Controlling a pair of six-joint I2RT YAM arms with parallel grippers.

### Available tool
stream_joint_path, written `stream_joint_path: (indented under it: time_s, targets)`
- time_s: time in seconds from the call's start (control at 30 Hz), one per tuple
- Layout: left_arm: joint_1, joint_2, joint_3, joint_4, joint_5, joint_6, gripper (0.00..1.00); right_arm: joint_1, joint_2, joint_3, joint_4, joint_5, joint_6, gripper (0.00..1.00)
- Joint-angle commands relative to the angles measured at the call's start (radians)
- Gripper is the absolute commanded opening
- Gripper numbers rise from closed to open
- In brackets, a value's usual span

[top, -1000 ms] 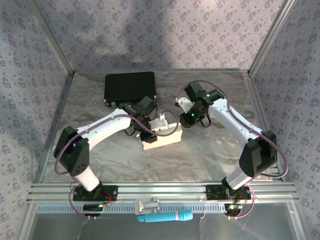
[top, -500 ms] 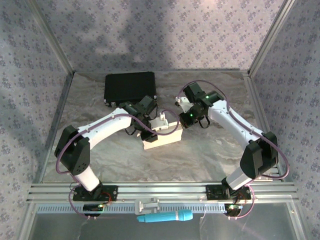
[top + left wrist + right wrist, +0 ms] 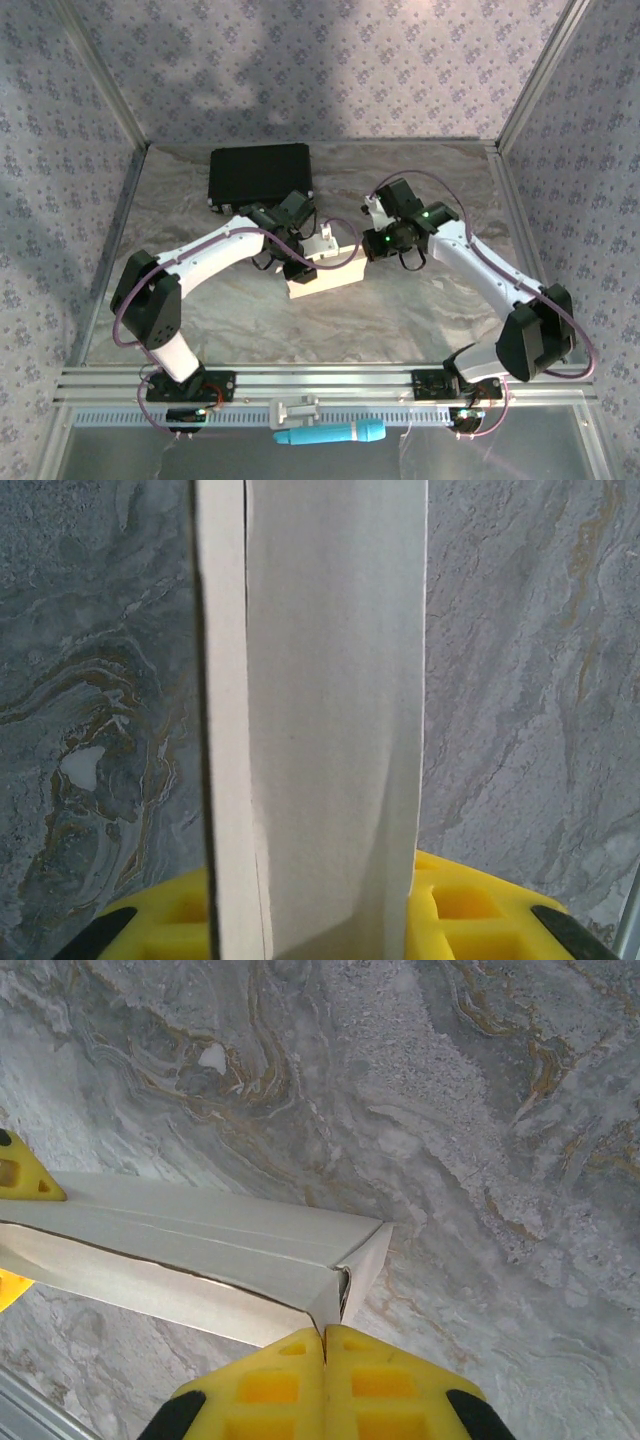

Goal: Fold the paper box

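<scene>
Cardboard comes as one piece: the paper box (image 3: 322, 277) sits in the middle of the marbled surface (image 3: 400, 320), between two arms with two pincers. The left pincer (image 3: 298, 264) clamps the box across its narrow width between its yellow fingers (image 3: 470, 910). The right pincer (image 3: 325, 1338) is pressed fully closed on nothing, its tips at the box's end corner. One black case (image 3: 260, 175) lies behind, apart.

white paper box (image 3: 322, 278), yellow fingers (image 3: 265, 1385), marbled table (image 3: 400, 310)
</scene>
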Motion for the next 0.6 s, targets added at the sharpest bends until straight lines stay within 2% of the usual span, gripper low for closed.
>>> stream_joint_path:
  time_s: [0.0,0.4,0.57]
  targets:
    - [0.011,0.023,0.034,0.012,-0.001,-0.023,0.29,-0.001,-0.026,-0.067,0.013,0.05,0.07,0.0]
    - [0.014,0.02,0.028,0.03,-0.012,-0.034,0.32,0.003,-0.051,-0.133,0.064,0.086,0.106,0.0]
    - [0.014,0.023,0.031,0.033,-0.018,-0.034,0.32,0.004,-0.058,-0.125,0.051,0.081,0.168,0.0]
